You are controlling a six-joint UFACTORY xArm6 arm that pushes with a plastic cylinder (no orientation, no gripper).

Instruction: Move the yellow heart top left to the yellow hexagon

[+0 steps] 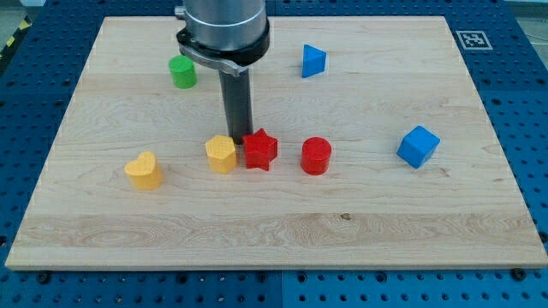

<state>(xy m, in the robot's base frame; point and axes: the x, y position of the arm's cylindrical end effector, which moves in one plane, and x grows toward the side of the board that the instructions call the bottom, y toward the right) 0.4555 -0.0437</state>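
In the camera view my tip [239,139] rests on the wooden board [360,222], wedged just behind the gap between the yellow hexagon [221,154] and the red star [260,150], close to both. The rod carries no fingers, so there is nothing to open or close.

The yellow heart [143,169] lies at the view's left, apart from the hexagon and slightly lower. A red cylinder [316,156] stands right of the star. A green cylinder [182,72] and blue triangular block [313,61] sit near the top; a blue cube [418,146] sits at right.

A black-and-white square marker [472,39] lies just outside the board's top right corner; no legible writing shows.
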